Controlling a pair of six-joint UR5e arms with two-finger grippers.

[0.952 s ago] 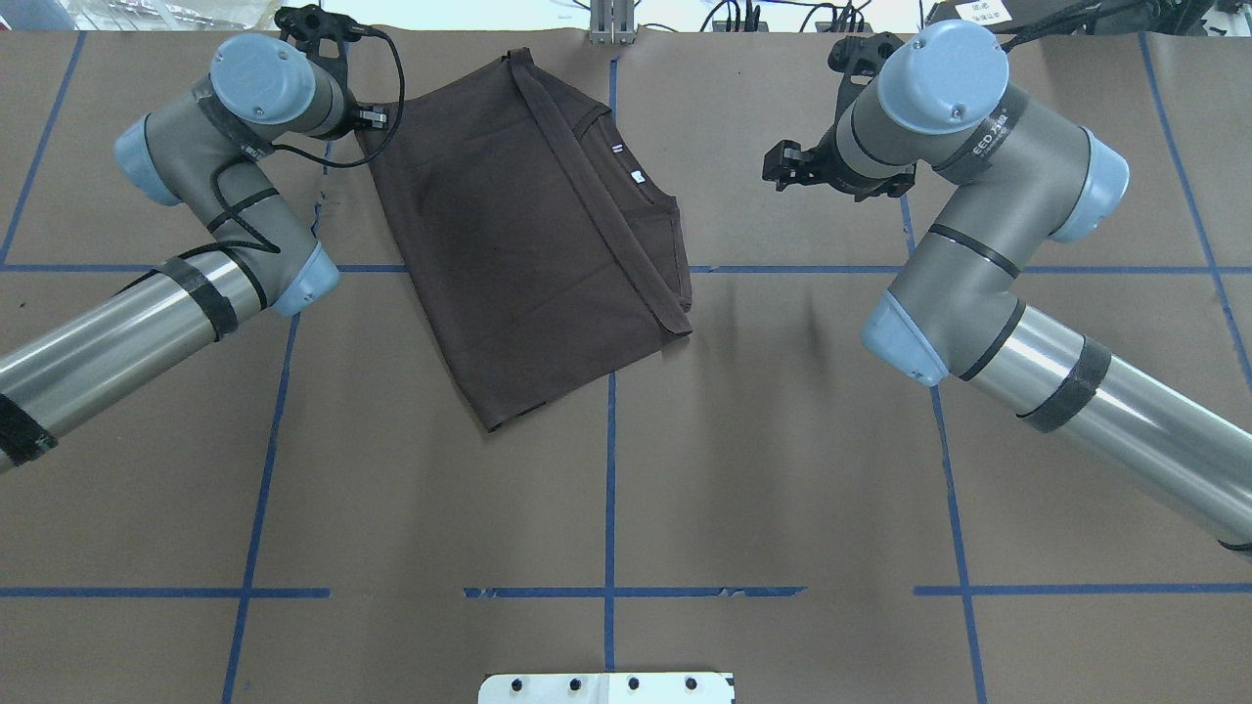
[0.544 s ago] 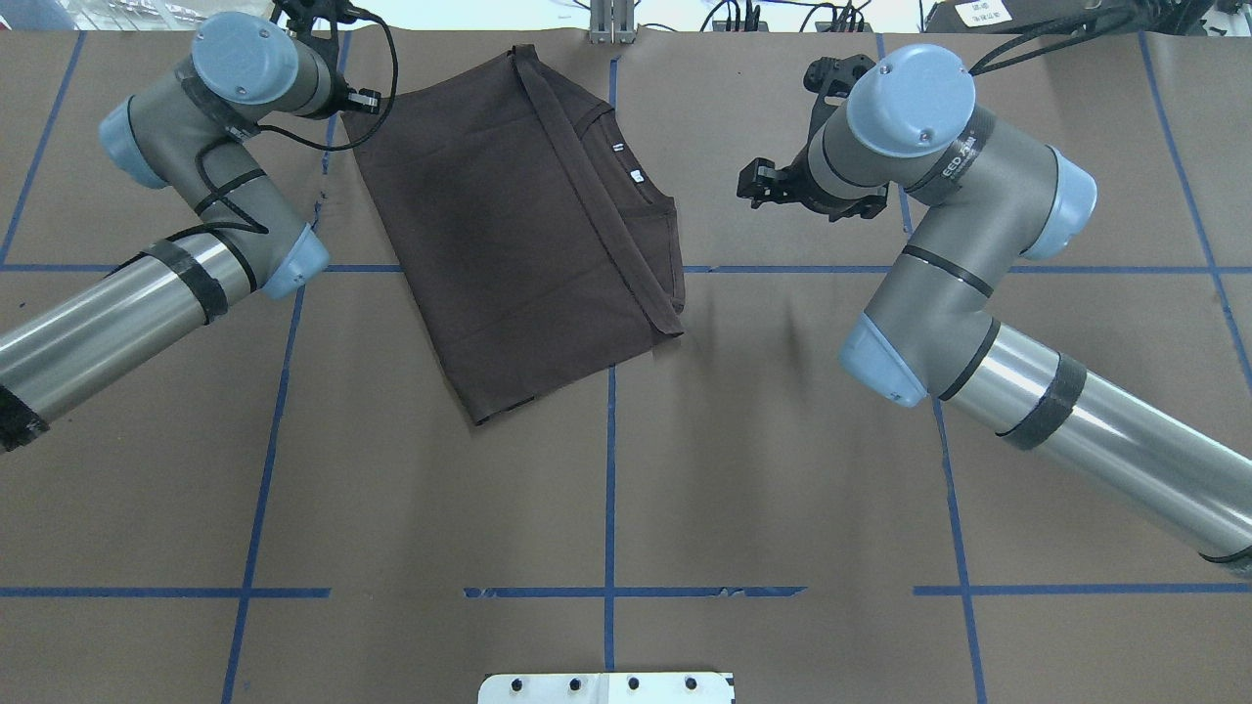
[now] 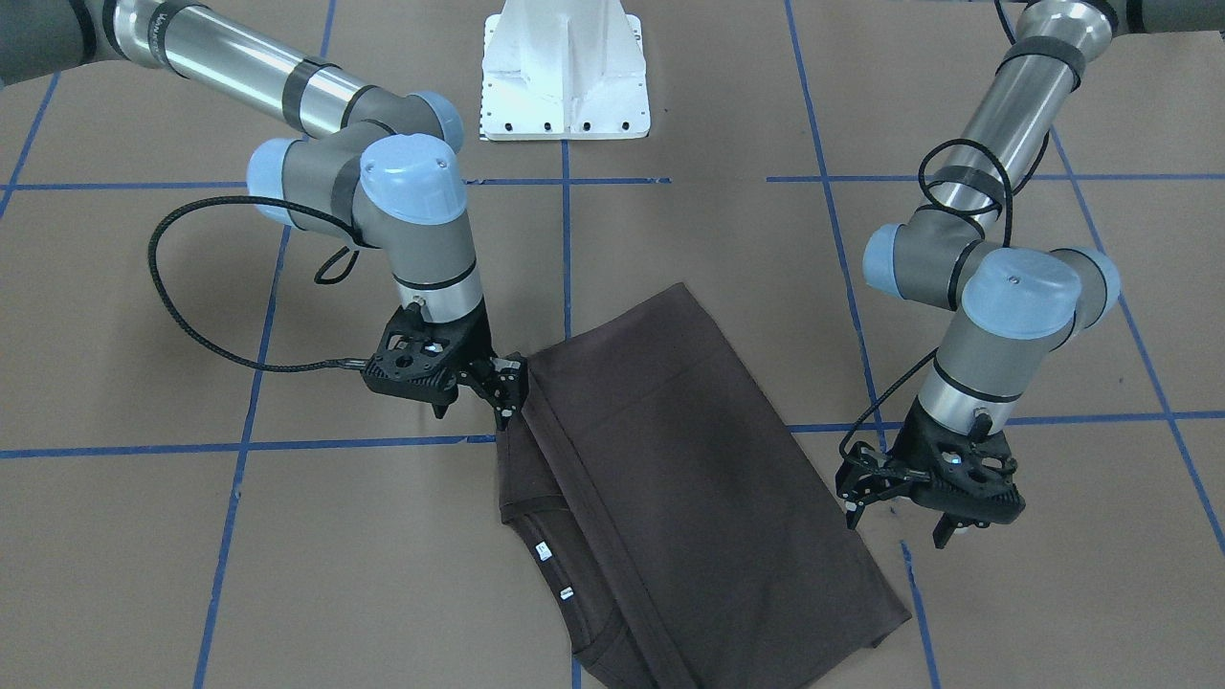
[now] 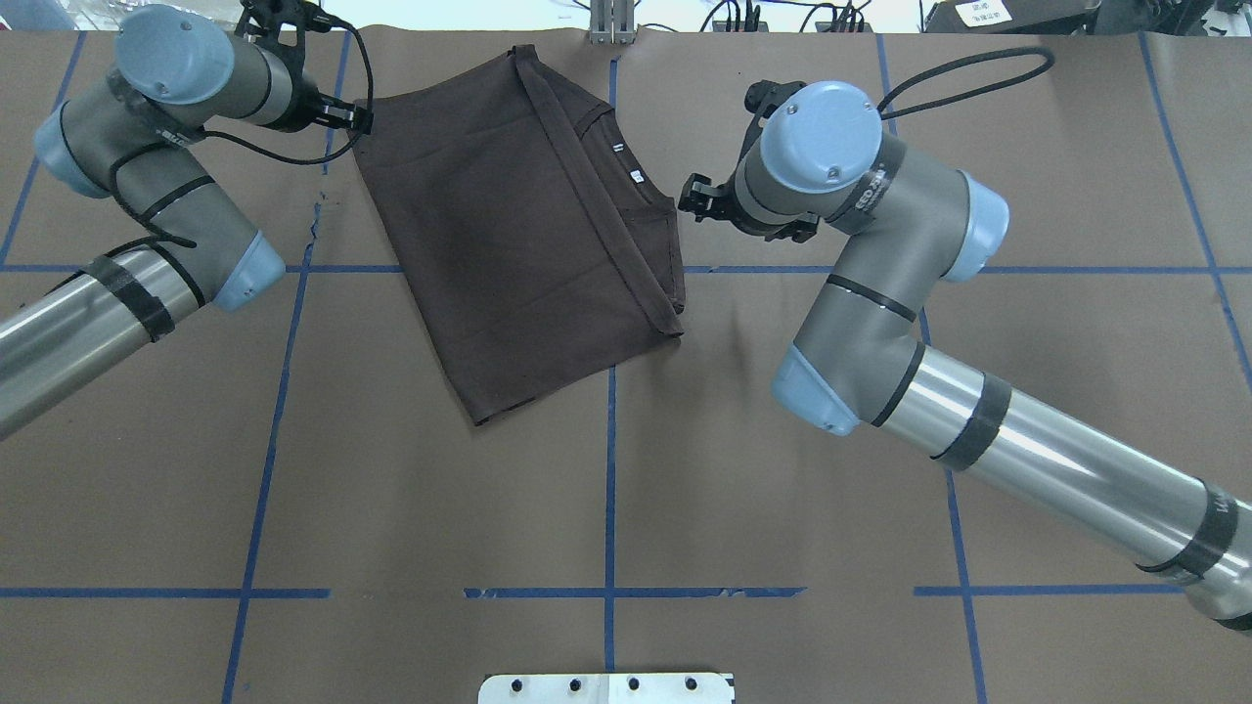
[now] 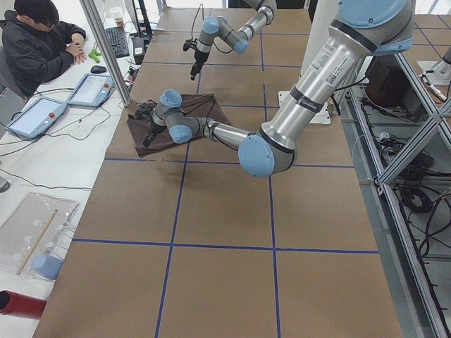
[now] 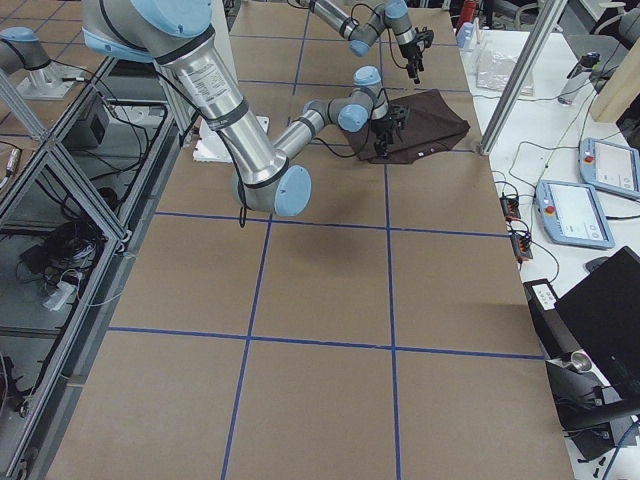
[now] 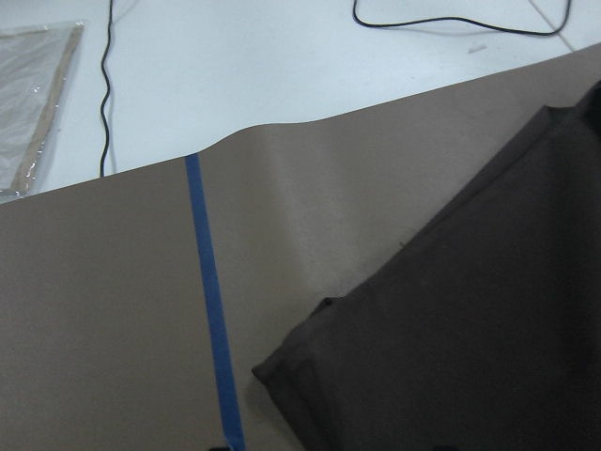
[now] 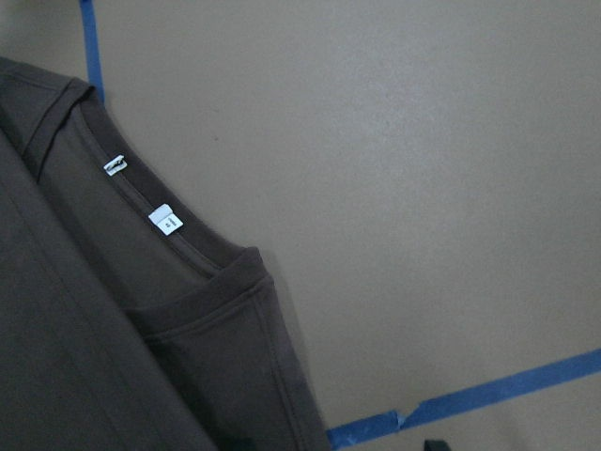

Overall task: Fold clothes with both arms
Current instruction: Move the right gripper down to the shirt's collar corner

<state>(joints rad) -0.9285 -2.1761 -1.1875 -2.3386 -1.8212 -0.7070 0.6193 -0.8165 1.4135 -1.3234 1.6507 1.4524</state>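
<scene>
T-shirt (image 4: pixel 509 225) folded, long axis diagonal, collar toward right fingers (image 3: pixel 507 390); those and left fingers (image 3: pixel 855 493) spread.

Brown-papered table (image 4: pixel 782 508) with blue tape lines (image 4: pixel 609 489), folded dark brown T-shirt (image 4: pixel 509 225) atop

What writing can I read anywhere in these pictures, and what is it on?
"EED", then blurred characters: black band on the right arm.
Two white neck tags in the T-shirt: print too small to read.
White label at the overhead view's top right: too blurred to read.
Pale sticker on the left arm: too small to read.
</scene>
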